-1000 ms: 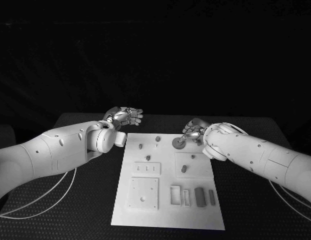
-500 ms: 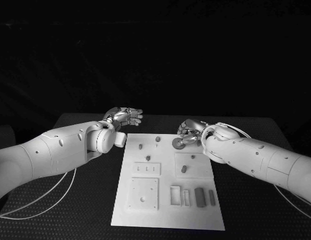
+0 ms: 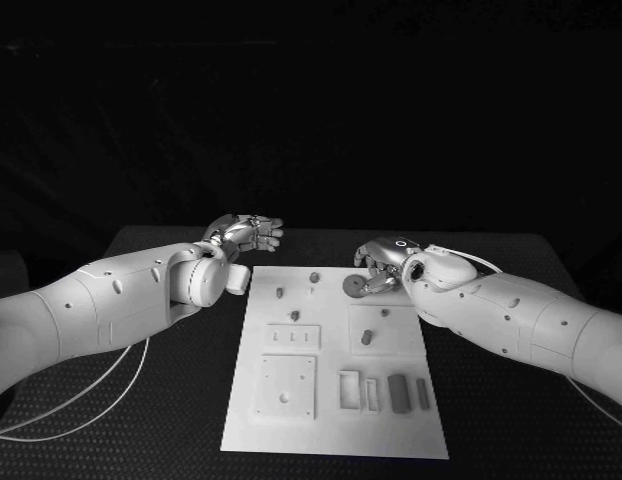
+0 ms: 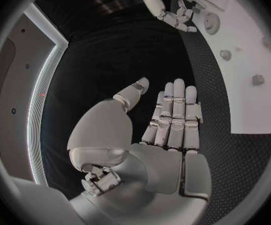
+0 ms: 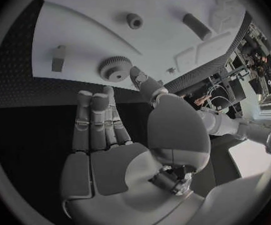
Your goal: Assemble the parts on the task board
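The white task board (image 3: 334, 425) lies in the middle of the black table. A round gear (image 3: 356, 285) sits near its far right corner, and small pegs (image 3: 297, 316) stand across its far half. My right hand (image 3: 380, 255) hovers just behind the gear at the board's far edge. In the right wrist view its fingers (image 5: 97, 120) are stretched out over the table with nothing in them, and the thumb ends close beside the gear (image 5: 115, 70). My left hand (image 3: 246, 233) is off the board's far left corner, with its fingers (image 4: 173, 115) straight and empty.
Near the board's front edge lie a square plate (image 3: 287, 385) and several upright rectangular pieces (image 3: 398, 392). A cylinder (image 5: 197, 26) and a short peg (image 5: 134, 20) lie on the board on the near side of the gear. White cables (image 3: 95, 385) trail over the table's left side.
My right hand and forearm have shifted slightly to the left along the board's far edge. The gear stays where it was, and the left hand has hardly moved.
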You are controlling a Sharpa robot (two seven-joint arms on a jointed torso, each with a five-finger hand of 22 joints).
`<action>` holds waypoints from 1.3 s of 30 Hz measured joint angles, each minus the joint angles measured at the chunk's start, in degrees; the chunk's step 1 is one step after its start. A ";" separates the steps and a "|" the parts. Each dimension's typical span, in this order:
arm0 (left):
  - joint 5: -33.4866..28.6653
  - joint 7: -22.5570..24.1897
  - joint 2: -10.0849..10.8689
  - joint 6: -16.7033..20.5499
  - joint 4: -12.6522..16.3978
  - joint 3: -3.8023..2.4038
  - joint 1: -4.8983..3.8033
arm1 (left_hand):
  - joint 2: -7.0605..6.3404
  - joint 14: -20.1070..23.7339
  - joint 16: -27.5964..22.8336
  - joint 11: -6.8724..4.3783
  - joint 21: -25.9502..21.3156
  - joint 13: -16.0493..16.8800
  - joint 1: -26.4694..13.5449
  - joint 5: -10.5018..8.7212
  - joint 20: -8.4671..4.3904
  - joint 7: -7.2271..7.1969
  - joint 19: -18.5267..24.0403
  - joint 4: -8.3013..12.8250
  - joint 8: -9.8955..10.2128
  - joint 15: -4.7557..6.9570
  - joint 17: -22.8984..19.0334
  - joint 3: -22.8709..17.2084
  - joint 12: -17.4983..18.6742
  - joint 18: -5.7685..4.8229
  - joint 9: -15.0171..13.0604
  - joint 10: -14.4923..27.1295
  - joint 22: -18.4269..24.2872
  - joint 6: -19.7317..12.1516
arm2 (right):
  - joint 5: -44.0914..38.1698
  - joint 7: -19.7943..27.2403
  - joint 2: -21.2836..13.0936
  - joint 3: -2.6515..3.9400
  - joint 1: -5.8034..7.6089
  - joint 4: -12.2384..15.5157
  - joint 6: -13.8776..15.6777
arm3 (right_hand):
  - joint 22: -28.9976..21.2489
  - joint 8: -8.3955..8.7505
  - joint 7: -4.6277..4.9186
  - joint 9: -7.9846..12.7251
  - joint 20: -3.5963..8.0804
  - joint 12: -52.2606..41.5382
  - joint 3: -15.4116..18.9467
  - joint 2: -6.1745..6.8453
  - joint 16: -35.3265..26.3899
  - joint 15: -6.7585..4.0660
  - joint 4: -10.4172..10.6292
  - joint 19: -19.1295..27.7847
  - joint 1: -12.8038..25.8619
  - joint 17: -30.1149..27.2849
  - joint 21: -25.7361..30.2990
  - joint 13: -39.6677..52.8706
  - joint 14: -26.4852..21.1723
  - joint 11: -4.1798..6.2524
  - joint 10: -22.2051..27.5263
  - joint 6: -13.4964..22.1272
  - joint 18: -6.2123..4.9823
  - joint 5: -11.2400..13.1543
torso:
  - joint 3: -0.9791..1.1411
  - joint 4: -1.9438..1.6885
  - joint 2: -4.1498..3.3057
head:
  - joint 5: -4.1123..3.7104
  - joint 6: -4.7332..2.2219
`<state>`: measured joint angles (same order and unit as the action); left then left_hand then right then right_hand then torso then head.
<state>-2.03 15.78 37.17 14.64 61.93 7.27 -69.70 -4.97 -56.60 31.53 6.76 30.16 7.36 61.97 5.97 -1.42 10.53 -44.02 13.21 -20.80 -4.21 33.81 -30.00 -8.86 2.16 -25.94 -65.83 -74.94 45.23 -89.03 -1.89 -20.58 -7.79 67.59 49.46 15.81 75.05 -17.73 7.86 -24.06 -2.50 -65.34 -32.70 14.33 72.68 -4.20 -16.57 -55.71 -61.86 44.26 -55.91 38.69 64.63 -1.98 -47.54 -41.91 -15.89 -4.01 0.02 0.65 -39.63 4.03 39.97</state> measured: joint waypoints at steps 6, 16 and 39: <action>0.01 0.00 0.20 0.00 0.23 0.00 -0.01 | 0.00 0.00 0.00 0.00 0.00 0.00 0.00 0.00 0.00 0.00 0.00 0.00 0.00 0.00 -0.01 0.00 0.00 0.00 0.00 0.00 0.00 0.00 | 0.94 0.46 0.00 0.01 -0.01 -0.10 -0.92 | 0.01 -0.59 -1.24 0.01 1.35 -13.35 -1.33 -2.48 5.40 -1.05 -0.12 -1.08 0.18 4.27 -3.25 7.62 0.21 1.28 -1.36 -2.14 0.03 -0.43 | 0.03 -0.09 -0.06 | 0.08 0.27; 0.03 0.00 0.57 0.00 0.71 -0.02 -0.03 | 0.00 0.00 0.00 0.00 0.00 0.03 0.00 0.00 0.00 0.00 0.00 0.00 0.00 0.00 0.02 0.00 0.00 0.00 0.00 0.00 0.01 0.00 | 5.54 1.77 0.66 0.09 -0.19 -2.26 -3.68 | -0.02 -1.52 -1.56 0.11 3.12 -17.64 -2.90 -4.93 7.20 -1.55 -0.11 -2.98 1.75 6.79 -6.20 10.11 2.29 1.48 -4.39 -5.34 1.34 -2.87 | 0.10 -0.20 -0.25 | 0.17 0.40; 0.46 0.01 1.91 0.01 2.41 -0.05 -0.18 | 0.00 0.00 0.00 0.00 0.00 0.04 0.00 0.00 0.00 0.00 0.00 0.00 0.00 0.00 0.02 0.00 0.00 -0.02 0.00 0.00 0.03 0.00 | 9.31 2.67 0.94 0.55 -0.65 -3.44 -4.60 | -0.04 -0.35 -0.60 1.00 3.13 -17.65 -2.56 -4.77 7.04 -1.20 -0.10 -3.34 2.36 7.74 -6.64 10.40 2.76 1.27 -4.59 -4.30 2.04 -2.43 | 0.16 -0.62 -0.89 | -0.15 0.53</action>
<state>-1.57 15.79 39.08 14.65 64.33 7.22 -69.88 -4.97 -56.60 31.53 6.76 30.16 7.40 61.97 5.97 -1.42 10.53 -44.02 13.21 -20.81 -4.21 33.84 -30.00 -8.86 2.14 -25.94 -65.83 -74.91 45.23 -79.72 0.78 -19.64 -7.24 66.93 46.02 11.21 75.01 -18.08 7.27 -23.06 0.63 -82.98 -35.26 9.56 79.72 -5.40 -16.67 -59.05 -59.49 52.00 -62.55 49.09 67.39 -0.71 -52.13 -46.21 -13.84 -6.44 0.19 0.03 -40.52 3.88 40.50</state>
